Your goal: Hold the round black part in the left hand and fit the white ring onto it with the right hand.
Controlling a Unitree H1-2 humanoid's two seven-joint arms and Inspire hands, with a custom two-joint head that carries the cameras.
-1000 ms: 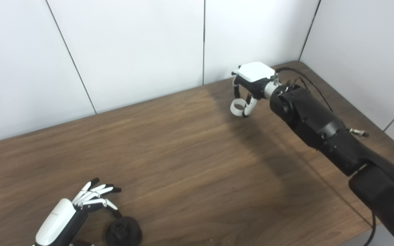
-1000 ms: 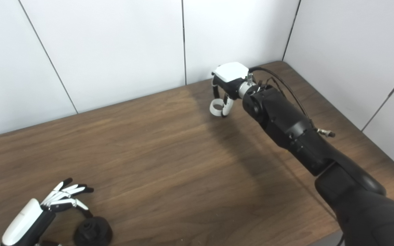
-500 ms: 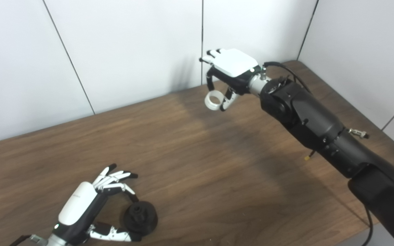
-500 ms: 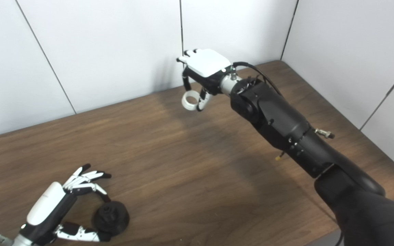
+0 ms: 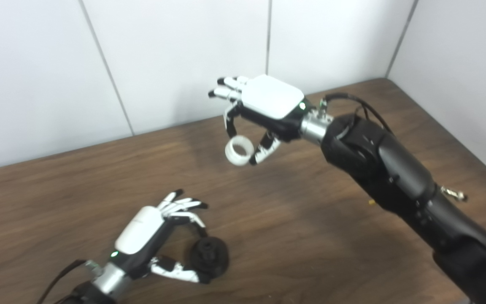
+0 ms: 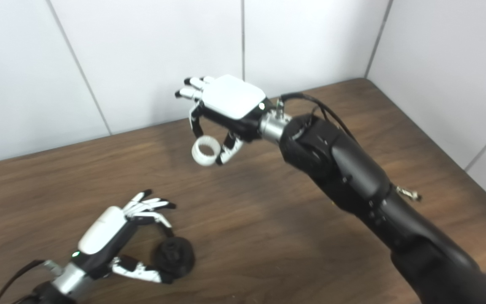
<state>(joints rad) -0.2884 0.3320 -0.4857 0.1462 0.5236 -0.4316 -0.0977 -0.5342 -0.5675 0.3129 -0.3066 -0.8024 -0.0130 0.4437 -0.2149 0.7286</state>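
The round black part is pinched between thumb and a fingertip of my left hand, low over the wooden table at the front left. My right hand hovers above the table's middle back, palm down, shut on the white ring, which hangs between its thumb and a finger. The other fingers of both hands are spread. The ring is well above and behind the black part, with a clear gap between them.
White wall panels stand right behind the table's far edge and along its right side. The black right forearm crosses the table's right half from the bottom right corner.
The right hand has carried the ring up off the back right of the table and leftward toward the middle. The left hand has closed on the black part and moved it inward. The camera shifted.
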